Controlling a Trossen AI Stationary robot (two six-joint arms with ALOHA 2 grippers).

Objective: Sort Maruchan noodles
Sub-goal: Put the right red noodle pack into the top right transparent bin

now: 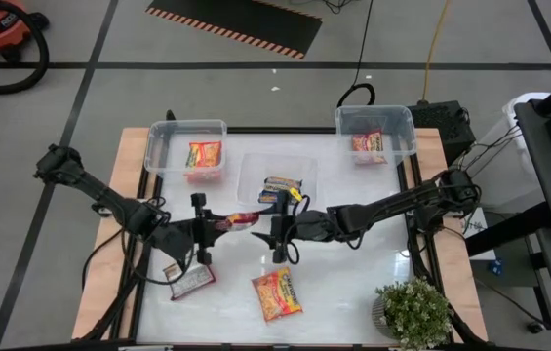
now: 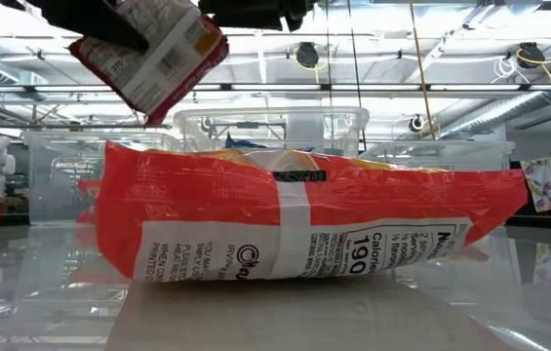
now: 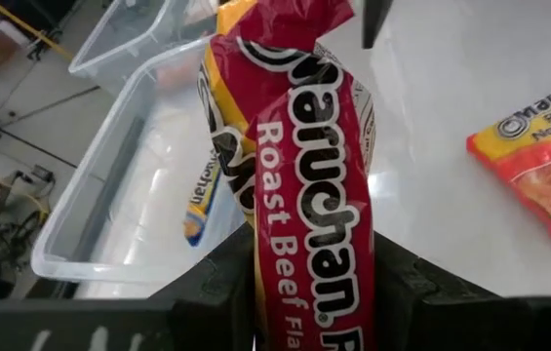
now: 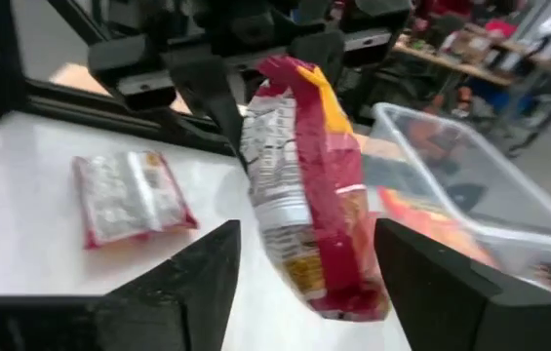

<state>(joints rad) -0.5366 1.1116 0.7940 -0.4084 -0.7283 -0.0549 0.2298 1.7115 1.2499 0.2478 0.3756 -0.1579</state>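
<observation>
Left gripper [image 1: 218, 223]: clamped on the red Roast Beef packet [image 1: 239, 220], held above the table centre [image 1: 353, 283]. Packet projects forward from between the fingers [image 3: 407, 292], toward the right gripper [image 1: 273, 232]. Right gripper: jaws spread wide either side of the same packet's far end, not touching it. Elsewhere: orange packet [image 1: 277, 293] flat near the front edge; another red packet [image 1: 190, 281] flat below the left arm.
</observation>
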